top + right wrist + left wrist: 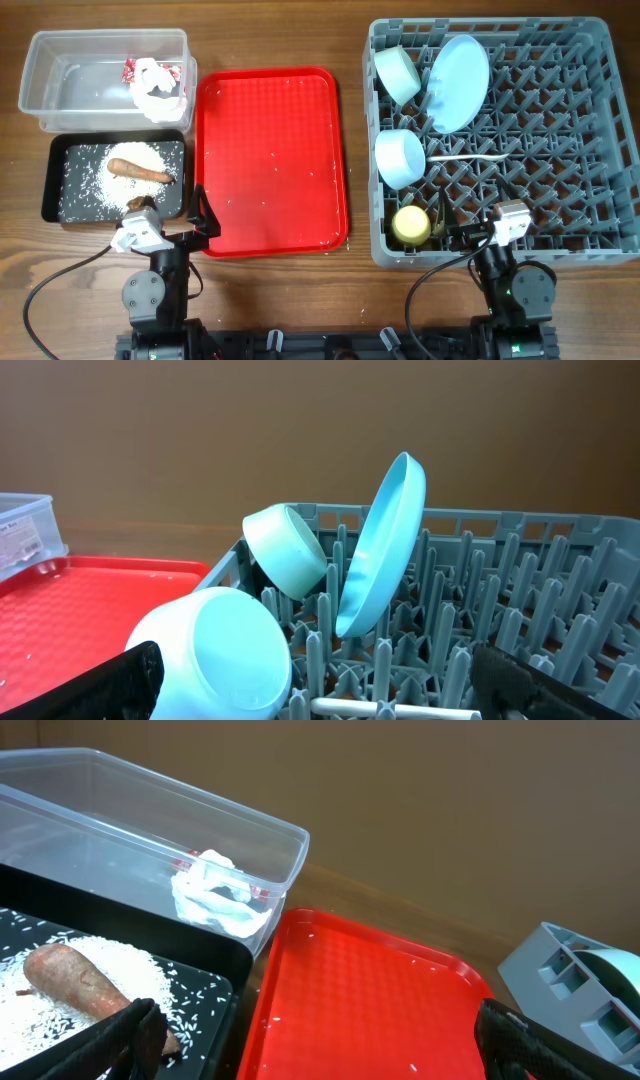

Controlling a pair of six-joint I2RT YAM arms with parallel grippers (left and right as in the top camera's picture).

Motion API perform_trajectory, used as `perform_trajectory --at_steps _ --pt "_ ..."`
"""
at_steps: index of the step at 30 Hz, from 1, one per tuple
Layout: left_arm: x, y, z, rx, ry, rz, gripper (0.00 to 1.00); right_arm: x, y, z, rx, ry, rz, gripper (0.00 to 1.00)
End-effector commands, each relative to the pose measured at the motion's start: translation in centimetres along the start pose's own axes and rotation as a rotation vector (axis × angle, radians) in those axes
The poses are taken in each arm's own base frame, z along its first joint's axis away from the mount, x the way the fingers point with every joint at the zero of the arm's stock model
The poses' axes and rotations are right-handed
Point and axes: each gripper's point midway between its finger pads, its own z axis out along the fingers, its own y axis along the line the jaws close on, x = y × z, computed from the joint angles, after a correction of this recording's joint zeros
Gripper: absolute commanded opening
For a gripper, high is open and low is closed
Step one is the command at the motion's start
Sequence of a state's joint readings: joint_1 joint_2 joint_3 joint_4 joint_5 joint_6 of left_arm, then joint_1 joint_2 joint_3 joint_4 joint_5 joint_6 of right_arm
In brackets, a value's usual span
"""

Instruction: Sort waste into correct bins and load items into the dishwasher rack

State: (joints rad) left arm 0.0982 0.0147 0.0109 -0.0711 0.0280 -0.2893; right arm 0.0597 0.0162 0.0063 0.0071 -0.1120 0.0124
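The grey dishwasher rack (560,200) holds the pale blue plate (460,68), the mint-green bowl (397,72), the pale blue bowl (400,158), the white spoon (470,158) and the yellow cup (411,225). The clear tub (60,80) holds the snack wrapper (131,70) and white tissue (155,90). The black tray (55,190) holds rice (90,180) and the carrot-like stick (140,170). My left gripper (203,222) is open and empty by the red tray's front left corner. My right gripper (452,222) is open and empty at the rack's front wall.
The flat red serving tray (270,160) lies between the bins and the rack, with a few stray rice grains on it. Cables run over the table front by both arm bases.
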Motion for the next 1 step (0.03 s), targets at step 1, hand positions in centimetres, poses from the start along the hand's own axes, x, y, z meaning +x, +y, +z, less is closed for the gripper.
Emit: perform_trajectory --at_steps 1 --pt "0.31 -0.34 0.0 0.021 0.009 0.021 1.0 -0.14 0.19 -0.04 -0.013 -0.007 -0.01 1.0"
